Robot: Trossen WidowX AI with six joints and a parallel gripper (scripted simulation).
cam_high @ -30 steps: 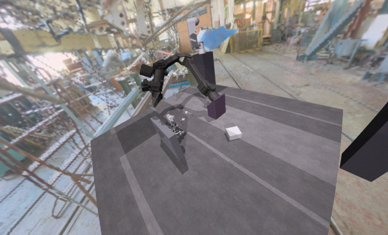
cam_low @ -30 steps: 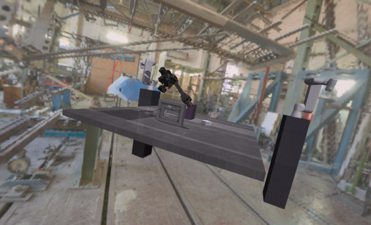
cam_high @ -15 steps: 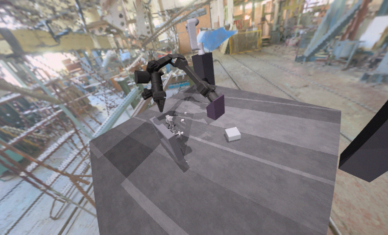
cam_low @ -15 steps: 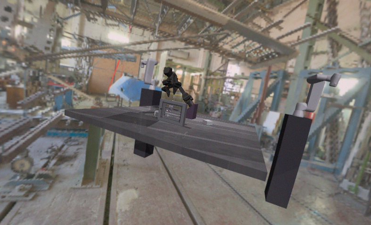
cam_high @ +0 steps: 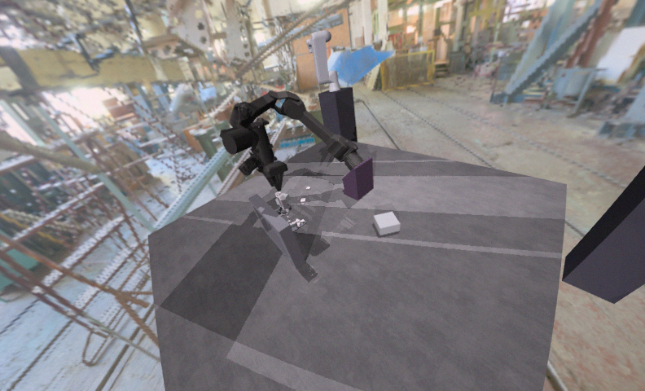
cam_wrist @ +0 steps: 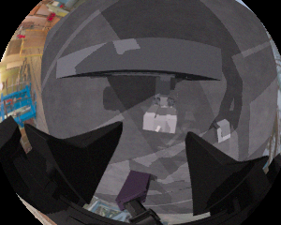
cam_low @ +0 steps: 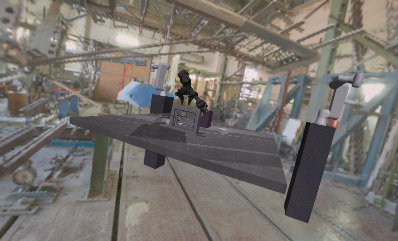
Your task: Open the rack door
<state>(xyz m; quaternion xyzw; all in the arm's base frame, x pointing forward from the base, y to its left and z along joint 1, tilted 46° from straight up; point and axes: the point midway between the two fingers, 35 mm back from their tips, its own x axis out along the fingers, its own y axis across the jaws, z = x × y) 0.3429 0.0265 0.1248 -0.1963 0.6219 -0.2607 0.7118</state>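
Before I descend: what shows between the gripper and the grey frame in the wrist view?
A pale block, in the wrist view, between gripper and frame. Its height below the fingertips, I can't tell.

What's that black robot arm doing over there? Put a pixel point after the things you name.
The black arm stands on a purple block (cam_high: 358, 180) (cam_low: 207, 119) (cam_wrist: 134, 187) and reaches over to a small gray frame (cam_high: 276, 227) (cam_low: 196, 123) (cam_wrist: 145, 61) on the table (cam_high: 413, 309) (cam_low: 239, 152). Its gripper (cam_high: 278, 190) (cam_low: 186, 103) (cam_wrist: 155, 131) points down just above it, fingers apart, holding nothing. Its job is to turn a handle and open the rack door, but it hasn't gripped the handle yet. A white block (cam_high: 386, 224) (cam_low: 222, 130) sits off to one side.
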